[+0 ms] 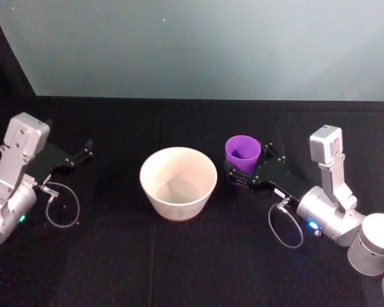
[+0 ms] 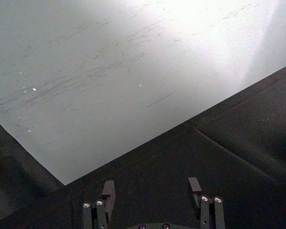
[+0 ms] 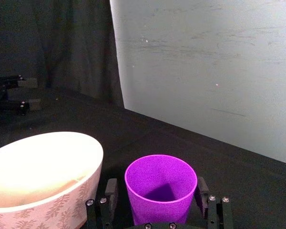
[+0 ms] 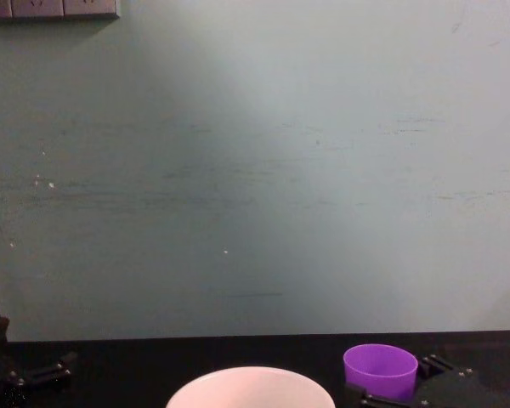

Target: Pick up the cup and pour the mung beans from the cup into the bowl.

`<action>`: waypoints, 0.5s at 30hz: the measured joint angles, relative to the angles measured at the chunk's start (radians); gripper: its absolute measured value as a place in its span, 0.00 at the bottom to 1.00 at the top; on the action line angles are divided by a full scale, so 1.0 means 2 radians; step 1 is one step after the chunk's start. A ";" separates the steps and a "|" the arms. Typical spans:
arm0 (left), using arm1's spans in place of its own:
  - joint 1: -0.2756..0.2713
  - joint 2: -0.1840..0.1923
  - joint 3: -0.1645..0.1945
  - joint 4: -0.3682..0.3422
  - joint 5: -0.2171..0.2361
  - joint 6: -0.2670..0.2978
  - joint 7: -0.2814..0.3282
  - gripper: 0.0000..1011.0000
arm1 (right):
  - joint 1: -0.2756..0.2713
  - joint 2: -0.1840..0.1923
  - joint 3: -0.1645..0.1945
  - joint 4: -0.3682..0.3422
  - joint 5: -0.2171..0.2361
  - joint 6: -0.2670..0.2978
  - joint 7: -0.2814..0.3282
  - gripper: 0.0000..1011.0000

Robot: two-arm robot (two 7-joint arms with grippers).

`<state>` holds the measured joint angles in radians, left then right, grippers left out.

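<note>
Both claws released: right gripper (image 3: pixel 155 188) straddles upright cup (image 1: pixel 243 148), just right of bowl (image 1: pixel 179 203) mid-bench; left gripper (image 1: pixel 88 150) parked near left edge. Risk: uneven closing shoves cup against bowl, tipping it, spilling beans.

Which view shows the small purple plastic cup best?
Right wrist view: the small purple plastic cup sits large between the fingers of the right gripper, mouth and inside visible. Head view shows it smaller, from above, right of the wide white bowl. Chest view shows its upper side.
</note>
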<state>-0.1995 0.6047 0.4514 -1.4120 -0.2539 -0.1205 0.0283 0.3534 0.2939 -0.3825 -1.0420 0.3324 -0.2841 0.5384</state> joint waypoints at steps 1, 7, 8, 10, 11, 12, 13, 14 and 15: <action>0.000 0.000 0.000 0.000 0.000 0.000 0.000 0.99 | 0.000 -0.001 0.000 0.000 0.000 0.000 0.001 1.00; 0.000 0.000 0.000 0.000 0.000 0.000 0.000 0.99 | 0.002 -0.004 0.002 0.004 -0.002 0.001 0.005 1.00; 0.000 0.000 0.000 0.000 0.000 0.000 0.000 0.99 | 0.002 -0.003 0.002 0.004 -0.002 0.001 0.005 1.00; 0.000 0.000 0.000 0.000 0.000 0.000 0.000 0.99 | 0.002 -0.003 0.002 0.004 -0.002 0.002 0.005 1.00; 0.000 0.000 0.000 0.000 0.000 0.000 0.000 0.99 | 0.002 -0.003 0.002 0.003 -0.002 0.002 0.005 1.00; 0.000 0.000 0.000 0.000 0.000 0.000 0.000 0.99 | 0.002 -0.003 0.002 0.003 -0.002 0.002 0.005 1.00; 0.000 0.000 0.000 0.000 0.000 0.000 0.000 0.99 | 0.002 -0.003 0.002 0.003 -0.002 0.002 0.005 1.00; 0.000 0.000 0.000 0.000 0.000 0.000 0.000 0.99 | 0.002 -0.003 0.002 0.003 -0.002 0.002 0.005 1.00; 0.000 0.000 0.000 0.000 0.000 0.000 0.000 0.99 | 0.002 -0.003 0.002 0.003 -0.002 0.002 0.005 0.99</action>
<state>-0.1995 0.6047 0.4514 -1.4120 -0.2539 -0.1205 0.0283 0.3567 0.2879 -0.3795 -1.0360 0.3284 -0.2807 0.5482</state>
